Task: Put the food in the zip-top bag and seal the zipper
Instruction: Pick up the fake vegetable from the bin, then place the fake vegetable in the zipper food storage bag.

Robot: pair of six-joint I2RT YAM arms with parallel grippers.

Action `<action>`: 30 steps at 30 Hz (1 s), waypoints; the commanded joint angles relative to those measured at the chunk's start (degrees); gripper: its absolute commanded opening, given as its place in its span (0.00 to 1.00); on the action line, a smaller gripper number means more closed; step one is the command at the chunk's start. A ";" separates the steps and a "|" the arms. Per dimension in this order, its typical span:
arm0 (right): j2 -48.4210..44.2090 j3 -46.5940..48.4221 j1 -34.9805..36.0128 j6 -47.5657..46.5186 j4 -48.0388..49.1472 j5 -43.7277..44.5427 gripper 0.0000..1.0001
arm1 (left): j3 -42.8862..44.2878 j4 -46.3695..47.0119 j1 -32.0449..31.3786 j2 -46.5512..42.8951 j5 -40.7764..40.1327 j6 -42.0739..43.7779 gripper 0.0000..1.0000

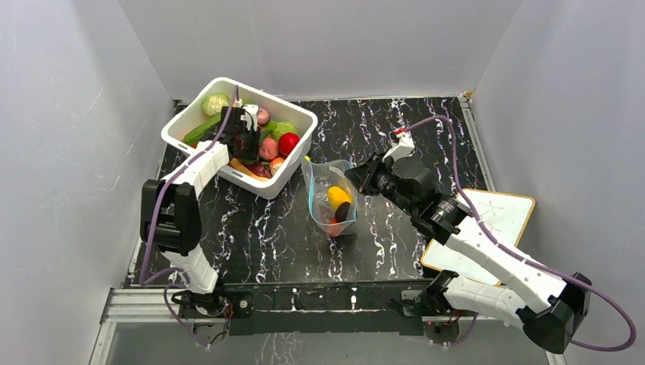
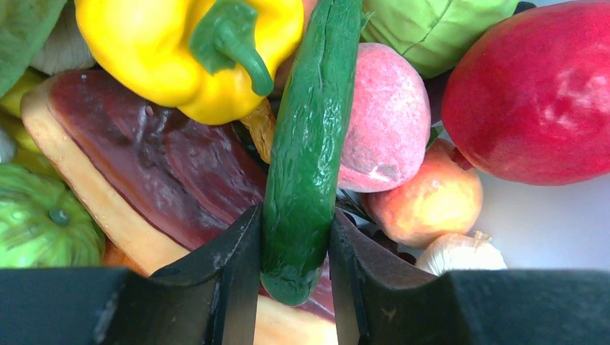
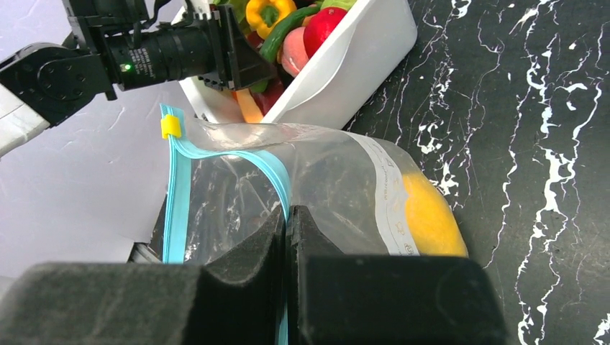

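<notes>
From above, a white tub (image 1: 293, 163) sits at the far left corner of the tabletop (image 1: 266, 236), heaped with food: a pale cabbage (image 1: 216, 103), a red fruit (image 1: 288, 143) and green and pink pieces. The left gripper (image 1: 245, 129) reaches down into it. Near the tabletop's middle the zip-top bag (image 1: 323, 179) stands open, holding a yellow piece (image 1: 338, 197), a dark piece (image 1: 344, 211) and a red piece (image 1: 335, 226). The right gripper (image 1: 351, 176) is at its right rim.

The left wrist view shows that gripper's fingers (image 2: 230, 266) clamped on both sides of a green cucumber (image 2: 309, 144), which lies over a yellow pepper (image 2: 165, 50) and beside a pink peach (image 2: 385, 115).

In the right wrist view, the right gripper is pinched tight on the bag's mouth edge, right at the light-blue zipper (image 3: 176, 187). A yellow slider (image 3: 170, 126) sits at the zipper's far end.
</notes>
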 commanded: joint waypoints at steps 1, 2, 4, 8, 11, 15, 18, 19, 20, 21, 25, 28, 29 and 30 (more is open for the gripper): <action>1.11 5.62 0.25 -0.78 0.55 2.75 0.00 | 2.00 -2.14 -0.07 -6.32 3.06 -3.70 0.16; 1.36 6.15 0.23 -0.82 0.29 2.96 0.00 | 1.78 -2.29 -0.09 -7.41 4.13 -4.47 0.16; 1.86 6.62 0.24 -0.68 0.31 3.02 0.00 | 1.24 -2.71 -0.10 -9.49 5.67 -6.04 0.15; 2.98 7.88 0.19 0.94 -0.37 4.44 0.00 | 0.88 -4.18 -0.09 -12.81 8.76 -8.23 0.15; 3.44 8.60 0.24 3.72 -1.32 7.46 0.00 | 0.59 -4.95 -0.11 -15.16 10.83 -9.93 0.15; 4.26 10.80 0.26 8.73 -4.29 13.05 0.00 | 0.09 -5.81 -0.04 -18.26 13.92 -11.92 0.15; 6.18 14.00 0.25 12.79 -9.46 17.83 0.00 | -0.50 -6.29 -0.05 -20.57 16.14 -14.25 0.15; 6.84 14.98 0.18 13.77 -10.99 19.07 0.00 | -0.72 -6.43 -0.04 -20.91 16.92 -14.87 0.15; 7.36 15.62 0.25 14.60 -12.33 20.19 0.00 | -0.94 -6.57 -0.08 -22.29 17.70 -15.43 0.15; 7.84 15.69 0.24 15.16 -12.98 21.21 0.00 | -1.20 -6.58 -0.04 -23.24 18.80 -16.03 0.15; 8.43 12.88 0.21 15.90 -10.45 23.18 0.00 | -2.18 -6.53 -0.10 -25.84 22.08 -18.11 0.15; 8.53 9.96 0.19 15.80 -4.55 20.63 0.00 | -3.91 -4.72 -0.03 -27.80 26.73 -21.79 0.14; 8.70 8.91 0.24 15.95 -2.02 19.28 0.00 | -5.21 -3.61 -0.06 -28.52 28.78 -23.37 0.14; 9.09 8.19 0.25 16.53 -0.04 18.20 0.00 | -6.10 -2.66 -0.09 -29.19 30.77 -24.82 0.14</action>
